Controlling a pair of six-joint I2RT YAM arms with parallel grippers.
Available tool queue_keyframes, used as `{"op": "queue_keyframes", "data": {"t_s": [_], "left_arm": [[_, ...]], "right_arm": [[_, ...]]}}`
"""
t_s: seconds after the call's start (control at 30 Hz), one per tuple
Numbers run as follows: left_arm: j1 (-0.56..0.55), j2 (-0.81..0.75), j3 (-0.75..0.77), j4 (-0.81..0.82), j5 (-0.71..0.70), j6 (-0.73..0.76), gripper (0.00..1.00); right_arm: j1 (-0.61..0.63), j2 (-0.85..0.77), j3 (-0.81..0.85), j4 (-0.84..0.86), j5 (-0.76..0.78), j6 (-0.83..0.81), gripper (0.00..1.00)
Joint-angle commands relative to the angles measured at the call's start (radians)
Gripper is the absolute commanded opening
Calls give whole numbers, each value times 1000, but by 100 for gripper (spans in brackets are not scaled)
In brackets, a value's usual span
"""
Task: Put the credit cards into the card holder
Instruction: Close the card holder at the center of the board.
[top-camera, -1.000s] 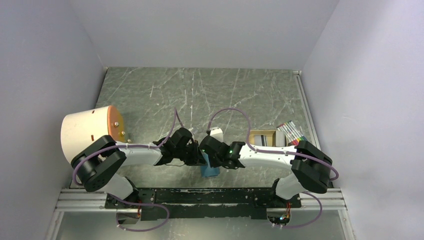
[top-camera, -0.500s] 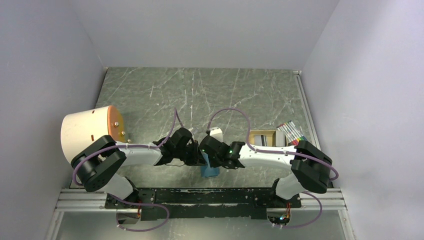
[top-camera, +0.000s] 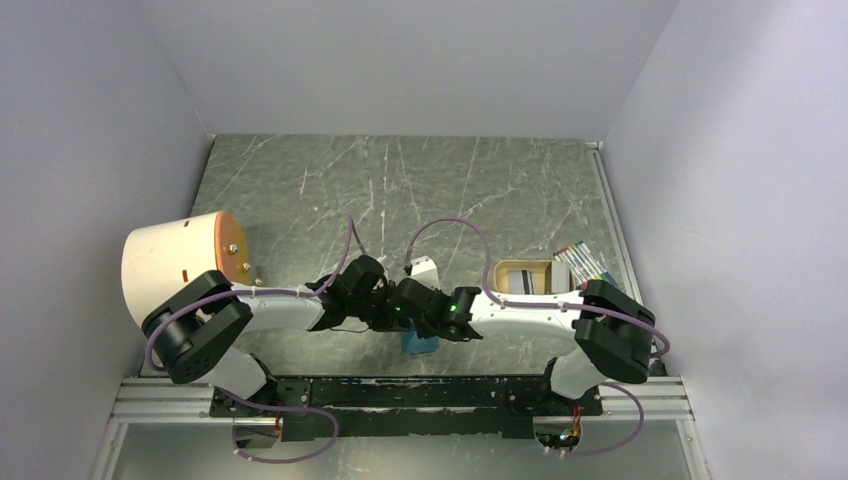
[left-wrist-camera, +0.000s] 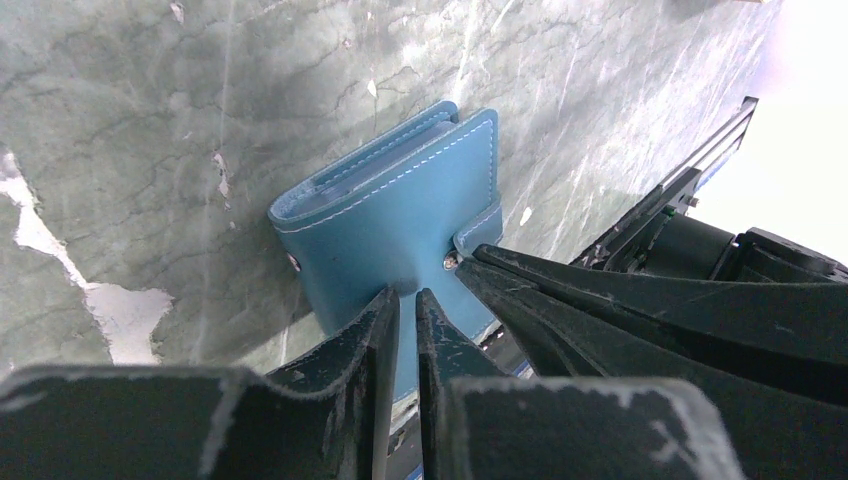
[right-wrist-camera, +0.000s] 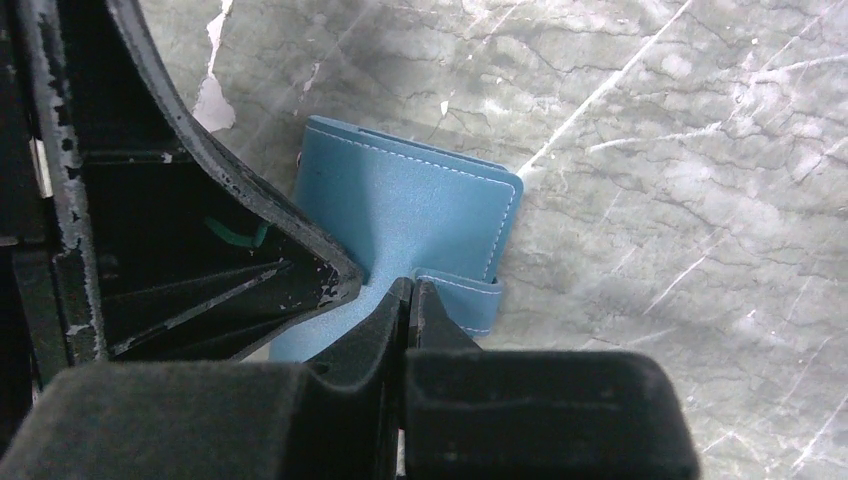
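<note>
Card holder (left-wrist-camera: 400, 215), teal-blue folding leather, on grey marble worktop (left-wrist-camera: 150, 120); left fingers (left-wrist-camera: 362, 350) pinching cover, right fingers (right-wrist-camera: 378, 325) clenched at snap tab (right-wrist-camera: 465, 295).

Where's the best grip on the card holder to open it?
Snap tab on the card holder: it is the only free flap, wrapped over the edge opposite the fold. Probably pinch it from that open edge; the rest is smooth closed cover with no lip.
</note>
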Motion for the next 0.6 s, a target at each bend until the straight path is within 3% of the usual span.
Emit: {"op": "queue_keyframes", "data": {"t_s": [0.0,0.57], "left_arm": [[2,23,-18,-32,-18,9,19],[31,47,-75,67,43,-46,18]], "right_arm": [[49,54,19,-11,-47,19,0],[149,156,87,-36,12,8,0]]}}
